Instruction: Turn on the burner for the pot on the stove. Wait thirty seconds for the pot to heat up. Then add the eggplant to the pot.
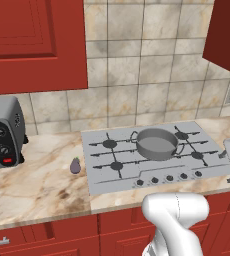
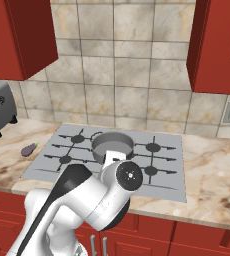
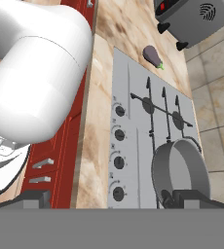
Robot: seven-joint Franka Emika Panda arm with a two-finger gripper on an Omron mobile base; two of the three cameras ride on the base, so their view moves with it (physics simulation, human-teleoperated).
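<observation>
From my remote seat I count one pot (image 1: 157,143), one eggplant (image 1: 75,165), one stove (image 1: 102,172) and one toaster oven (image 1: 4,131) on the marble table (image 1: 37,190). My jaws (image 3: 104,199) stand released, spread wide with nothing between them; their two dark tips rise at the bottom of the hand view, far apart. Just ahead of the jaws run four dark knobs (image 3: 118,151) in a row along the stove's front strip; the left base view shows five (image 1: 169,178). The pot sits beside the tip on the hand view's right side, on the middle burner grate, and as far as I can make out there is nothing in it; its rim is partly cut off by that tip in the hand view, and partly covered by my arm's wrist in the right base view. The eggplant lies on the table well beyond the jaws, past the stove's far edge and just beside it, between the stove and the toaster oven, touching neither. The toaster oven is cropped by the edge in every view, with one red button (image 1: 7,160) on its face. At the right edge of the left base view a grey object is cut off and I cannot tell what it is.
</observation>
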